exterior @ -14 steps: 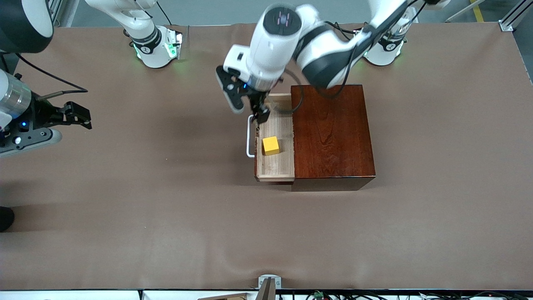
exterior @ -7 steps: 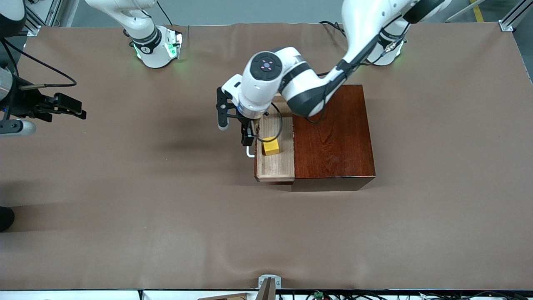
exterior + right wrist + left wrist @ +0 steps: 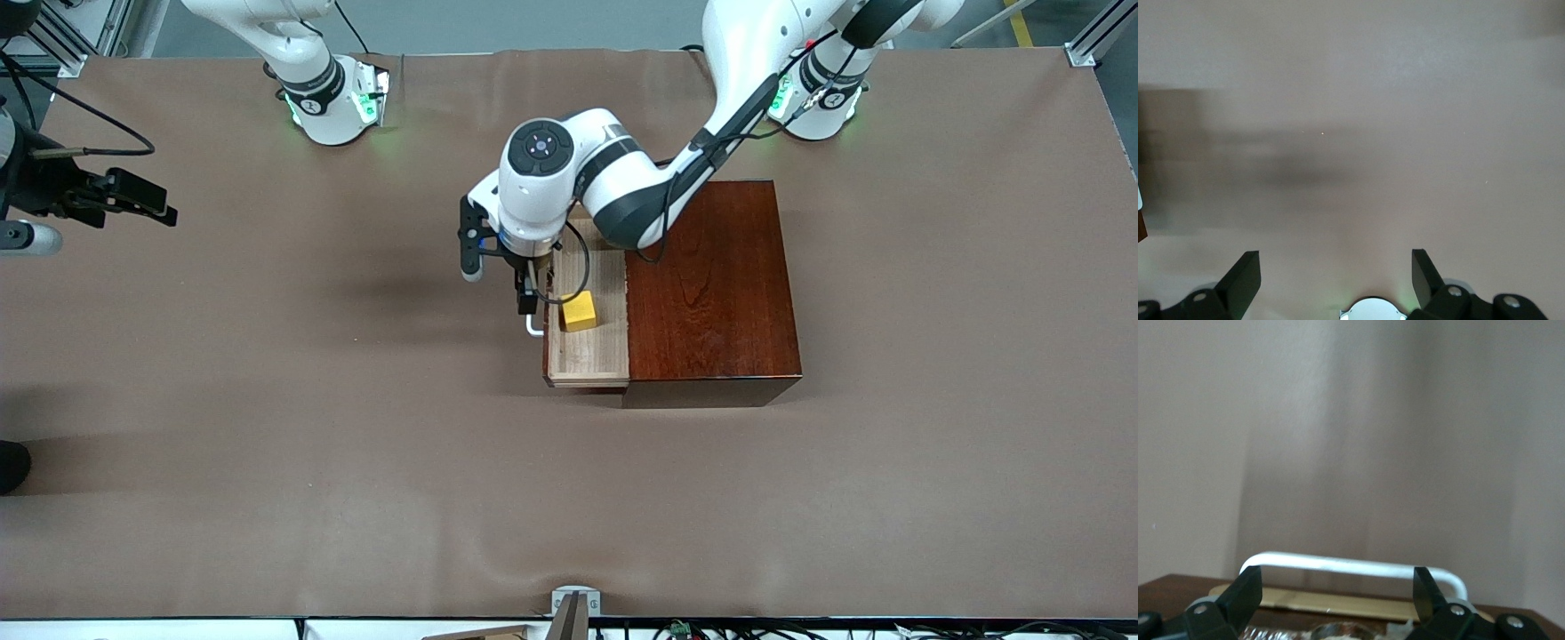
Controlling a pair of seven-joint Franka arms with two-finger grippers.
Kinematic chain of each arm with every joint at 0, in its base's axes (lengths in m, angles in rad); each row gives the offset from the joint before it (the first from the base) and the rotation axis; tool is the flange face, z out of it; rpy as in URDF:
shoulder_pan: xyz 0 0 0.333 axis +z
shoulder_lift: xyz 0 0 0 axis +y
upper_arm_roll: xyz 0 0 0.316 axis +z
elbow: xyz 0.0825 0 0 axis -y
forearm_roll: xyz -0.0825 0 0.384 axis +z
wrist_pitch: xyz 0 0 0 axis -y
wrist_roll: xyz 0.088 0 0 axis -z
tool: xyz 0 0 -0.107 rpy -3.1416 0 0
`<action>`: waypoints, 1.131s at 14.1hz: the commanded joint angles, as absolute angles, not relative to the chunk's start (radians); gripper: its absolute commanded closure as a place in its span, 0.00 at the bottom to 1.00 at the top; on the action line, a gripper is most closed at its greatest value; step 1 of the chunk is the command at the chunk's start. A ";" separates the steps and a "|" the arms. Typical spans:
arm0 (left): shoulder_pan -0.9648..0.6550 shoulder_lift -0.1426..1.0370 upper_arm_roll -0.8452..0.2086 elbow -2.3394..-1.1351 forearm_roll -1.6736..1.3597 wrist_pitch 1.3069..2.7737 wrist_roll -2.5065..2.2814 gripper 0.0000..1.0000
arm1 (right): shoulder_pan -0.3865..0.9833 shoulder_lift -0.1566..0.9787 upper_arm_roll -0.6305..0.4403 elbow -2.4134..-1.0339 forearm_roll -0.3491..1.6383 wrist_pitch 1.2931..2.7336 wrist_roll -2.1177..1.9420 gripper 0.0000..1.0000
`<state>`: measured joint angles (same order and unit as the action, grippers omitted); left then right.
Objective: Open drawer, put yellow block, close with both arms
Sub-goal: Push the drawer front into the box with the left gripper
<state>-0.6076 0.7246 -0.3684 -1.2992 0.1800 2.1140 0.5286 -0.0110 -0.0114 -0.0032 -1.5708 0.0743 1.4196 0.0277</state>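
— Over the handle (image 3: 532,325), what had changed?
— The left gripper (image 3: 528,298) had dropped lower, fingers (image 3: 1245,595) spread; the right gripper (image 3: 133,200), also spread, had drawn away to the table's (image 3: 267,444) edge.
— The yellow block (image 3: 579,311)?
— It had stayed in the open drawer (image 3: 588,356). No writing was legible.

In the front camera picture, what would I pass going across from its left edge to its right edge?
right gripper, open over bare table → left gripper, at the white handle → yellow block in the open drawer → dark wooden box.
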 commanded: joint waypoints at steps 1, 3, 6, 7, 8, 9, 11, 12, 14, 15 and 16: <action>-0.614 0.745 -0.360 -1.278 0.238 2.089 0.541 0.00 | -0.029 -0.034 0.002 -1.582 0.089 1.414 0.046 0.00; -0.614 0.752 -0.360 -1.278 0.264 2.072 0.545 0.00 | -0.028 -0.031 0.003 -1.578 0.071 1.439 0.043 0.00; -0.615 0.756 -0.360 -1.278 0.284 2.059 0.572 0.00 | -0.029 -0.029 0.003 -1.578 0.048 1.473 0.032 0.00; -0.615 0.755 -0.360 -1.278 0.282 2.036 0.590 0.00 | -0.026 -0.026 0.005 -1.571 0.046 1.473 0.031 0.00; -0.612 0.750 -0.360 -1.278 0.282 2.014 0.601 0.00 | -0.020 -0.023 0.005 -1.550 0.045 1.468 0.032 0.00; -0.611 0.747 -0.360 -1.278 0.282 1.985 0.607 0.00 | -0.021 -0.025 0.006 -1.539 0.041 1.463 0.034 0.00; -0.607 0.744 -0.359 -1.273 0.287 1.931 0.607 0.00 | -0.020 -0.023 0.006 -1.534 0.025 1.460 0.034 0.00; -0.610 0.742 -0.348 -1.273 0.287 1.912 0.606 0.00 | -0.023 -0.025 0.006 -1.534 0.025 1.462 0.035 0.00; -0.614 0.736 -0.327 -1.272 0.287 1.876 0.606 0.00 | -0.020 -0.023 0.006 -1.534 0.029 1.454 0.043 0.00; -0.614 0.733 -0.319 -1.272 0.287 1.853 0.606 0.00 | -0.021 -0.026 0.008 -1.534 0.026 1.427 0.046 0.00; -0.614 0.733 -0.305 -1.272 0.287 1.824 0.606 0.00 | -0.025 -0.026 0.006 -1.532 0.023 1.410 0.045 0.00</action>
